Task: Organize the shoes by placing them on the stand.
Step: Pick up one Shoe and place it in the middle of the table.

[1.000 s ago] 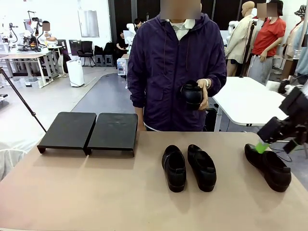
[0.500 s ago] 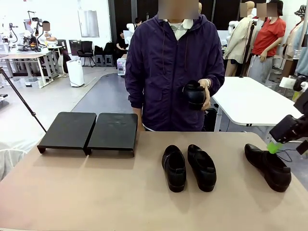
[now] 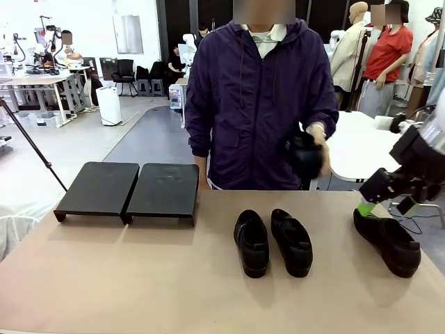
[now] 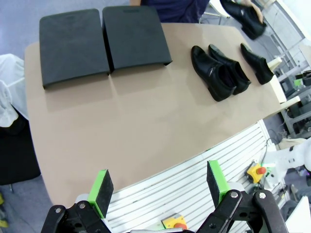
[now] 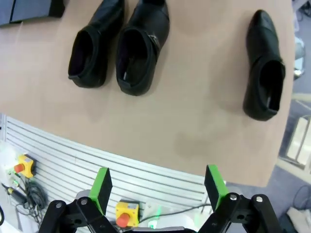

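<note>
Two black shoes lie side by side at the table's middle. A third shoe lies apart at the right. The person across the table holds a fourth shoe in one hand at waist height. The stand, two black sloped panels, sits bare at the back left. My right gripper hangs open well above the right-hand shoe. Its own view shows nothing between the fingers. My left gripper is open and high above the near table edge, looking down on the stand and the shoes.
The brown tabletop has wide free room in front of the stand and along the near side. The person stands at the far edge behind the middle pair. A white slatted base runs under the near table edge.
The person's hand has carried the held shoe to the right and a little lower. My right gripper swung out to the right, then came back left.
</note>
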`<state>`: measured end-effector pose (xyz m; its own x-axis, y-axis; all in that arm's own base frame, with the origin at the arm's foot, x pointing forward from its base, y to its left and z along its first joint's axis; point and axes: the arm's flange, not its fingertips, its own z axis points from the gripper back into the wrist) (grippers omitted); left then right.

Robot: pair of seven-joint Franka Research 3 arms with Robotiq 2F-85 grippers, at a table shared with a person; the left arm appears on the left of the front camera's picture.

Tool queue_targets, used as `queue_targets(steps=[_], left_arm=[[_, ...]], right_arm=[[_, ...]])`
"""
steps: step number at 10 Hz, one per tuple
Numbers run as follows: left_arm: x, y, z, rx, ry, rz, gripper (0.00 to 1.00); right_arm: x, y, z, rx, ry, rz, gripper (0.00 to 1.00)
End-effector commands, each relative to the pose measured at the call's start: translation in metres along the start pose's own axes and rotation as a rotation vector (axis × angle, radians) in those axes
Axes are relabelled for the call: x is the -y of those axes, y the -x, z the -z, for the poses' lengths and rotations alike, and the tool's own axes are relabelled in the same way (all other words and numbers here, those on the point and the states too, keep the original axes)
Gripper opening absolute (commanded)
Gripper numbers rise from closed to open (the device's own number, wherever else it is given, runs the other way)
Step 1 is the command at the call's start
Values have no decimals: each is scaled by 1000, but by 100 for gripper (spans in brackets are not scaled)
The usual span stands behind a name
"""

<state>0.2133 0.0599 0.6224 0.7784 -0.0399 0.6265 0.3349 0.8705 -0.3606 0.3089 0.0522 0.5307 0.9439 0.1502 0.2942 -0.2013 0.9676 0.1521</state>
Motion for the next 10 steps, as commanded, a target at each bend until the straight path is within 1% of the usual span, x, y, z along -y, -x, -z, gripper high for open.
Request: queue_targets(steps=[1, 3, 4, 5, 6, 7, 10], left_arm=[[0, 0, -1, 3, 21, 10, 100], [0, 0, -1, 3, 21, 10, 100], [0, 0, -1, 3, 21, 10, 100], [0, 0, -1, 3, 21, 10, 100], [0, 0, -1, 3, 21, 10, 100], [0, 0, -1, 3, 21, 10, 100], [0, 0, -1, 3, 21, 10, 100]], right_arm=[[7, 12, -19, -58, 26, -14, 100], [30, 84, -97, -85, 12, 19, 100], [43, 105, -130, -94, 11, 45, 100], [58, 119, -150, -104, 4, 103, 100], [72, 122, -153, -106, -24, 110, 100], [82, 120, -148, -125, -49, 137, 100], [88, 115, -141, -114, -59, 127, 100]])
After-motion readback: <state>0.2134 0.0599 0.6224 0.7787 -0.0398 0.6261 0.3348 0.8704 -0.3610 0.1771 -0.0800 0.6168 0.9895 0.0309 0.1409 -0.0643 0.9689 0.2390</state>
